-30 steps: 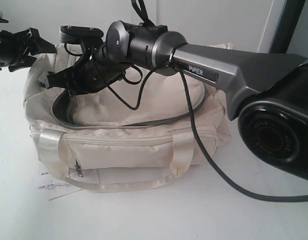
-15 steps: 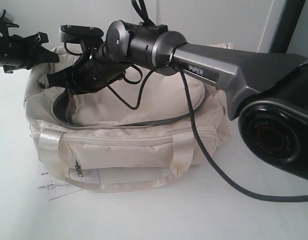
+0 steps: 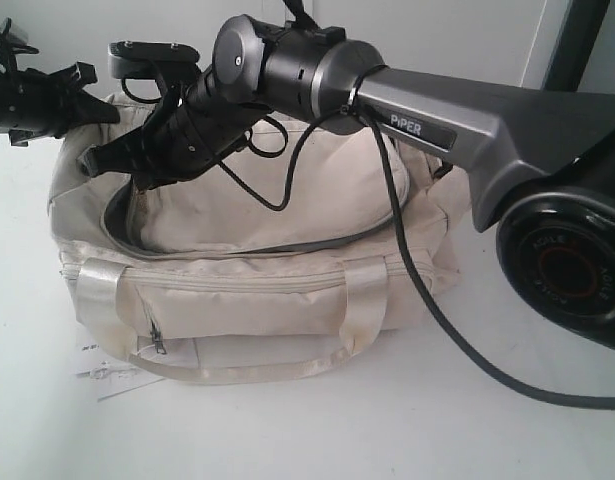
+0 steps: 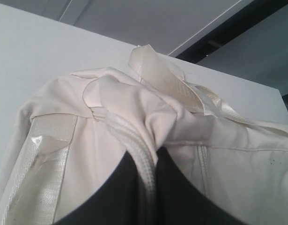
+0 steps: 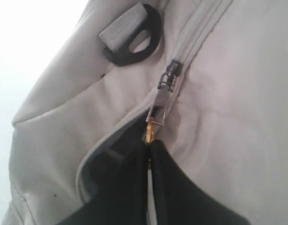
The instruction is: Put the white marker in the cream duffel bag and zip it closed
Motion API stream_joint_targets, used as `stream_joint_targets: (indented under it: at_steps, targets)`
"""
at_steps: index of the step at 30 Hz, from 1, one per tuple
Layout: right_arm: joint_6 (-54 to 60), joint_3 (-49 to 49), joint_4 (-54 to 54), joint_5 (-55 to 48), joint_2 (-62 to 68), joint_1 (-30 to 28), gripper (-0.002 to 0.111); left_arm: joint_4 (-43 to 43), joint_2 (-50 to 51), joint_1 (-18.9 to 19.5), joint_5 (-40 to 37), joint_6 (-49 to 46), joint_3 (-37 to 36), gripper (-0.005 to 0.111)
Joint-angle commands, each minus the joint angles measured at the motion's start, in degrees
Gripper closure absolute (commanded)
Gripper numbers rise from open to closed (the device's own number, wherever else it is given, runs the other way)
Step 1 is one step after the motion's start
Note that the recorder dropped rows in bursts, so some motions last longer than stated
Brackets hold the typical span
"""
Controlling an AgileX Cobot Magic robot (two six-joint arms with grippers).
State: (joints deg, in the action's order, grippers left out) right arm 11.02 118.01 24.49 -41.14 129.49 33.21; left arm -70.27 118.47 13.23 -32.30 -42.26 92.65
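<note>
The cream duffel bag (image 3: 247, 300) lies on the white table with its curved top zipper (image 3: 287, 243) open along the front of the flap. My left gripper (image 3: 107, 110) is shut on a bunched fold of the bag's end fabric (image 4: 134, 108), its fingers (image 4: 181, 187) pinching the seam. My right gripper (image 3: 92, 165) reaches across the bag to its left end and is shut on the gold zipper pull (image 5: 151, 127), just below the slider (image 5: 168, 79). The white marker is out of view.
A black end ring (image 5: 134, 44) sits beside the slider. A white paper tag (image 3: 107, 375) lies at the bag's front left corner. The right arm (image 3: 437, 115) spans the bag top, and its black cable (image 3: 437, 320) trails onto the table. Satin handles (image 3: 362, 295) hang down the front.
The left gripper, already at the bag's end a second ago, is still there, shut on the fabric. The right arm has lifted slightly with the zipper pull.
</note>
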Motion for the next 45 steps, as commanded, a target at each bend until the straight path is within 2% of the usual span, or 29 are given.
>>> stream_joint_targets:
  at_steps: [1,45]
  targets:
    - [1.3,0.1,-0.4,-5.1,-0.7,0.4,0.108,-1.6,0.0,-0.2,0.4,-0.2,0.2,0.107]
    - [7.1,0.1,1.0,-16.0,-2.1,1.7,0.108,-1.6,0.0,-0.2,0.1,-0.1,0.2,0.107]
